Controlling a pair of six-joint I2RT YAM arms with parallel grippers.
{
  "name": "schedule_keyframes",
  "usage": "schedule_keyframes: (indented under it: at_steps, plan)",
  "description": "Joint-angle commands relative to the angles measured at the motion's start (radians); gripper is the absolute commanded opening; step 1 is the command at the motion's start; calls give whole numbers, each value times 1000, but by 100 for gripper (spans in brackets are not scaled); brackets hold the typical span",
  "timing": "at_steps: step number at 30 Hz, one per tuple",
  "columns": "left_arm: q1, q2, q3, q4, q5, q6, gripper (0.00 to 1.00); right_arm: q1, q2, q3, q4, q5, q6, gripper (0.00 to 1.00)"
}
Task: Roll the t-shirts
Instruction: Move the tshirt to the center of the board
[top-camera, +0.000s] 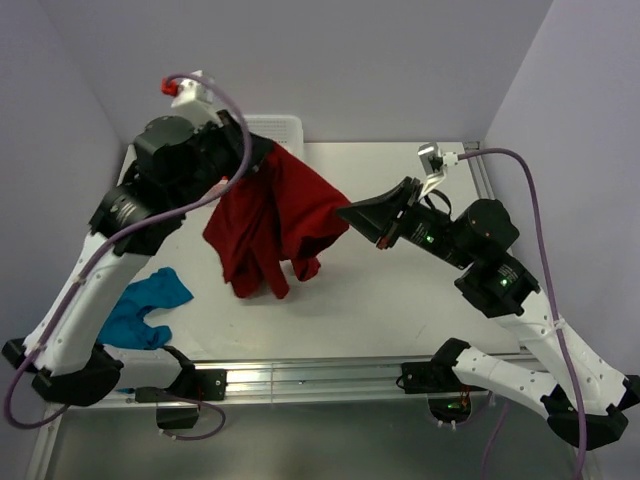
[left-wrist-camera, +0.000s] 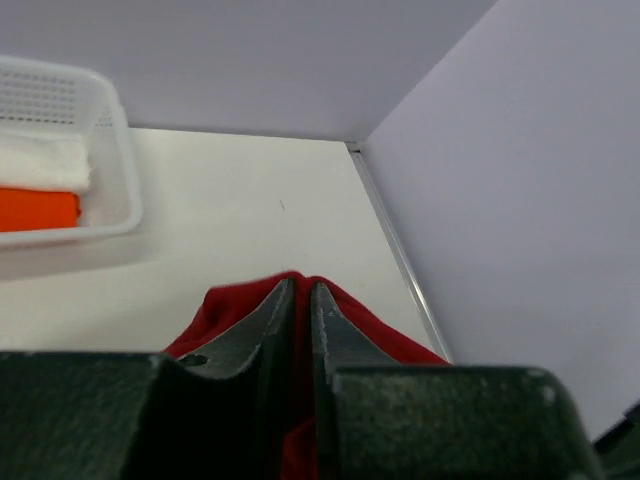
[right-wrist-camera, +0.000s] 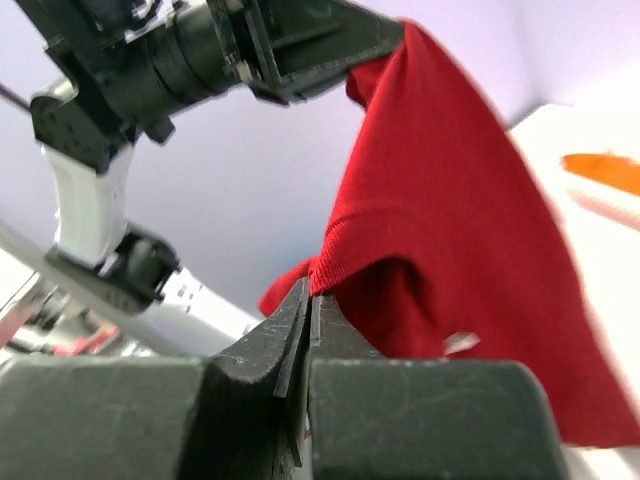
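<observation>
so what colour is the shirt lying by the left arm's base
The shirt is teal-blue; the top view shows it best.

A white perforated plastic basket (left-wrist-camera: 112, 150) stands at the far edge of the flat white worktop (top-camera: 400, 300), near the pale lilac back wall (top-camera: 350, 60). Opposite the basket, a silver metal rail (top-camera: 320, 373) borders the worktop's near edge.

We count four textiles: one dark red soft cloth t-shirt (top-camera: 275, 215), one crumpled teal-blue cloth t-shirt (top-camera: 148, 303), one folded orange cloth piece (left-wrist-camera: 35, 210) and one white cloth piece (left-wrist-camera: 45, 162). We also list one white perforated plastic basket (left-wrist-camera: 115, 150) and one flat white table (top-camera: 400, 300). There are two black-and-white robot arms, each with one two-finger gripper: left gripper (left-wrist-camera: 300, 290), right gripper (right-wrist-camera: 308, 300).
</observation>
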Motion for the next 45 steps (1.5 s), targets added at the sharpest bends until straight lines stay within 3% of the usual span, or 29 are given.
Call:
schedule_keyframes:
  at_steps: [1,4,6,7,8,9,12,14,19,22,30,32,33,35,36,42,45]
  plan:
    - [4,189,9,50,129,54,18,-4,11,80,-214,155,-42,0]
    - [4,262,-25,-12,49,12,21,-43,20,86,-271,241,-31,0]
    - [2,230,-112,52,19,8,28,-70,34,77,-294,247,-22,0]
    - [2,172,-213,85,25,25,67,-107,38,72,-315,246,-19,0]
    - [2,144,-258,145,39,30,93,-127,44,65,-323,232,-16,0]
    - [2,115,-294,161,42,31,99,-151,57,45,-331,221,-4,0]
    - [2,29,-396,196,48,39,99,-269,71,-18,-328,149,24,0]
    - [2,-32,-480,231,128,47,99,-351,80,-49,-317,125,33,0]
    - [-28,-161,-688,368,195,10,99,-443,126,-130,-294,109,30,0]
    - [-53,-213,-784,417,243,-14,98,-475,156,-155,-311,159,24,0]
    - [-73,-249,-905,383,177,-44,97,-641,274,-153,-340,310,75,1]
    - [-73,-249,-925,402,188,-47,97,-685,350,-101,-368,308,72,13]
    - [-73,-252,-941,405,195,-50,97,-693,370,-78,-416,312,61,34]
    - [-73,-259,-956,396,192,-54,98,-698,380,-67,-434,316,30,42]
    - [-73,-264,-961,392,191,-48,98,-698,367,-79,-432,319,23,56]
    - [-73,-331,-985,372,156,-65,100,-667,174,-289,-408,211,-22,58]
    - [-73,-321,-967,345,124,-93,100,-569,126,-351,-444,222,-19,57]
